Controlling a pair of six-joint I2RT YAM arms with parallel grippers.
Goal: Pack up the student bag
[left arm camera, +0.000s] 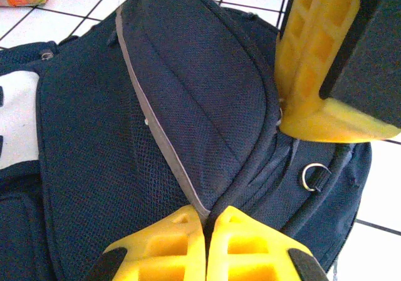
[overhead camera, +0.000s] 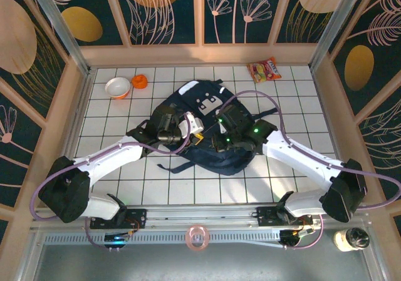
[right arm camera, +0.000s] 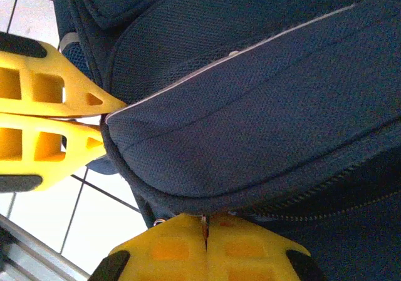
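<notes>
Student bag: we see the student bag lying at the middle of the white tiled table, with its grey-white patch toward 12 o'clock.
Left gripper: the left gripper comes in from 8 o'clock. Its yellow jaws are pressed together on the bag's flap, right where the grey piping runs down to them.
Right gripper: the right gripper comes in from 4 o'clock. Its jaws are closed tight on the bag's edge, just beside a zipper line.
Both grippers: they pinch the same raised fold of navy fabric from opposite sides. Each wrist camera shows the other arm's yellow fingers close by.
Metal ring: a small metal ring hangs on a strap at 4 o'clock of the flap in the left wrist view.
Bowl: a white bowl with an orange rim sits at 10 o'clock of the bag, well apart from it.
Orange piece: a small orange piece lies just beside the bowl, at its 2 o'clock.
Snack packet: a snack packet lies at 1 o'clock of the bag, near the far wall.
Tape roll: a tape roll rests at 6 o'clock, between the arm bases.
</notes>
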